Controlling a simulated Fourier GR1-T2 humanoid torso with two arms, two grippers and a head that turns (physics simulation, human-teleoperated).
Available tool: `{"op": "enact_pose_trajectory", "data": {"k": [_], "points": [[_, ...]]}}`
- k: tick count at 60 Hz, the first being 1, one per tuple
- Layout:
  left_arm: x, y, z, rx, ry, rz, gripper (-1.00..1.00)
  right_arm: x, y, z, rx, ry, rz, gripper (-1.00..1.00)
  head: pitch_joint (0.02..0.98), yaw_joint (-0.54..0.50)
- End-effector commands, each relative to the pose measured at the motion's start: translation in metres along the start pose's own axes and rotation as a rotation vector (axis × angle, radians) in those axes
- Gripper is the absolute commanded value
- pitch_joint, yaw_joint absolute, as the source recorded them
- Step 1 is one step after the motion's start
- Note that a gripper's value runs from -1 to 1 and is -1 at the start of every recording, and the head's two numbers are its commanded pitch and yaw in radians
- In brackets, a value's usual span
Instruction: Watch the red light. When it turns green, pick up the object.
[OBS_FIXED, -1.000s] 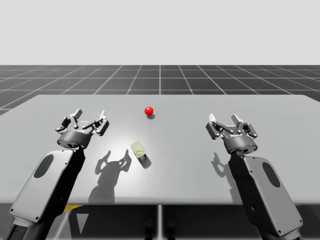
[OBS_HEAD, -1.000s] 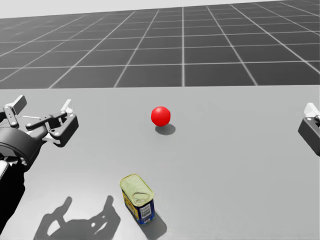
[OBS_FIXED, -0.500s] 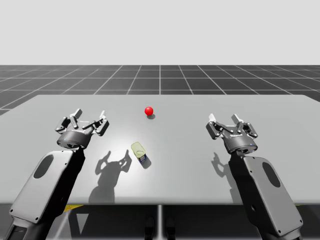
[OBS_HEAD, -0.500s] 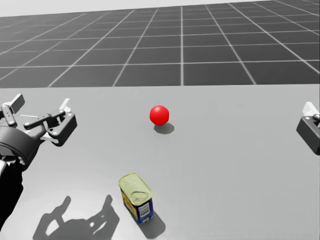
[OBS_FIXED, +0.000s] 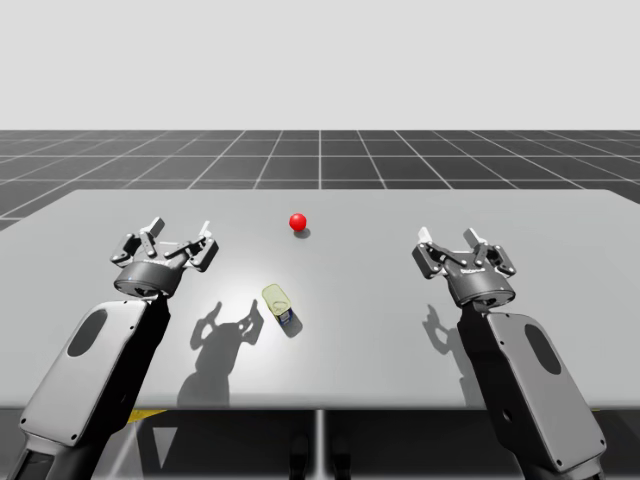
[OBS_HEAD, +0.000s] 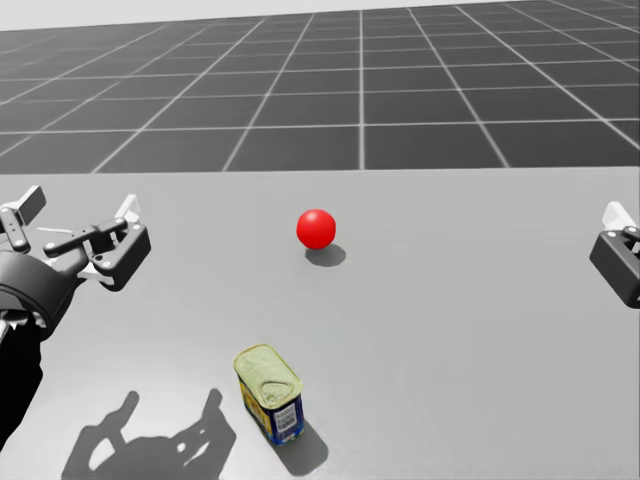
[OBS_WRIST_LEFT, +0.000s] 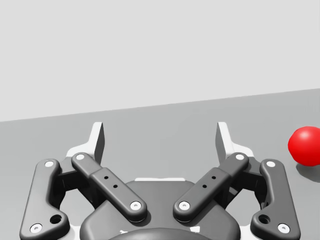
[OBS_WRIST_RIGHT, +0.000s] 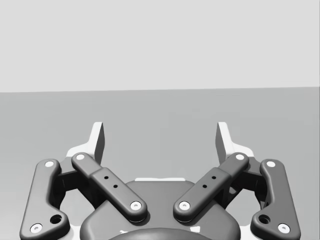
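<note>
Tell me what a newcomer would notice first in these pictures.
The bright red ball on the grey table, near its middle, stands out first. Nearer me sits a small blue rectangular can with a pale yellow top. My left gripper and right gripper hover to either side, fingers open, holding nothing.

Bright light from ahead casts dark, hard-edged shadows across the table (OBS_FIXED: 380, 300).
</note>
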Motion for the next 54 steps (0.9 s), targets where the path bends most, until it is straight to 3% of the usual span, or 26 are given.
{"op": "enact_pose_trajectory", "data": {"k": [1, 27, 54], "points": [[-0.0002, 0.0001, -0.0003, 0.0, 0.0, 0.0, -1.0, -0.0001, -0.0002, -0.0001, -0.001, -0.002, 0.004, -1.0, 0.59, 0.09], [-0.0002, 0.0001, -0.0003, 0.0, 0.0, 0.0, -1.0, -0.0004, 0.0004, 0.0002, -0.001, -0.004, 0.014, -1.0, 0.613, 0.1], [-0.0004, -0.002, -0.0008, -0.009, -0.007, -0.013, -1.0, -0.001, 0.003, 0.0008, 0.002, -0.001, 0.024, -1.0, 0.826, 0.19]]}}
